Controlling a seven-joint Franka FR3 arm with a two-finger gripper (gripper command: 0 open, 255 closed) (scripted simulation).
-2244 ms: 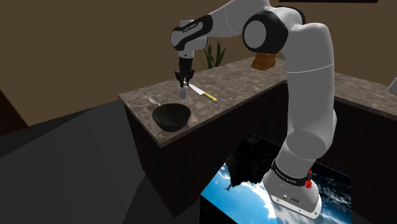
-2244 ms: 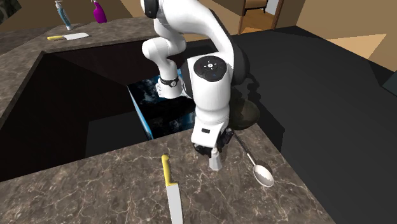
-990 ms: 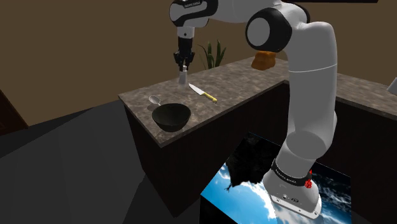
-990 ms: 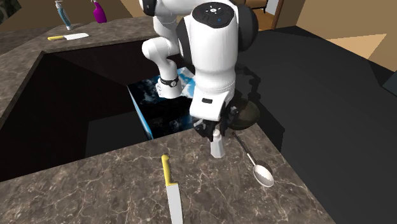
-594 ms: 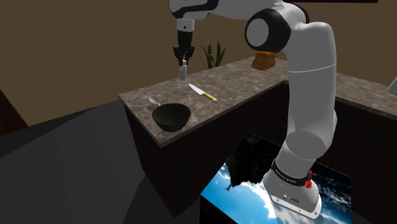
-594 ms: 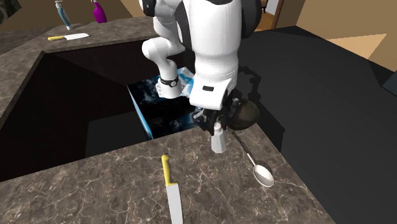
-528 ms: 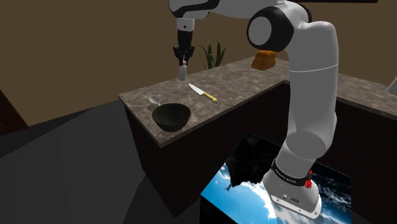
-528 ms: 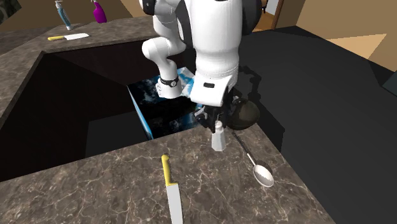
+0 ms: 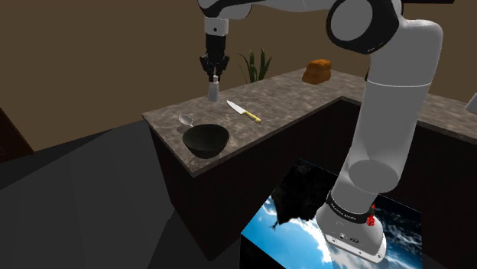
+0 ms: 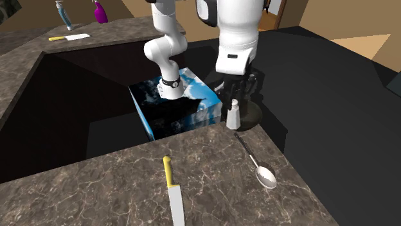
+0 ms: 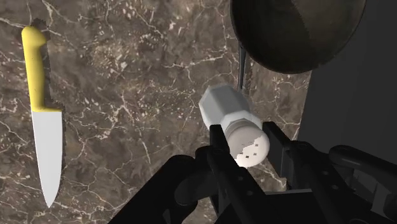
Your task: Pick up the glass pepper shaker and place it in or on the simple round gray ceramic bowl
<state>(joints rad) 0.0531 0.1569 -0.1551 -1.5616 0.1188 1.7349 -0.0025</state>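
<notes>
Gripper (image 11: 247, 141) clasps pepper shaker (image 11: 224, 107) by its cap, aloft; best carried level, centred over dark bowl (image 11: 294, 32) before lowering.

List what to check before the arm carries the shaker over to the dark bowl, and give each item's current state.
1. Grip: gripper shut on the shaker at its cap end: ok.
2. Shaker lifted off the counter: ok.
3. Shaker above the bowl: not ok. It hangs beside the bowl, over the handle of the spoon.
4. Bowl free to receive the shaker: ok, nothing shows inside it.
5. Knife out of the path: ok. It lies on the side of the shaker away from the bowl.
</notes>
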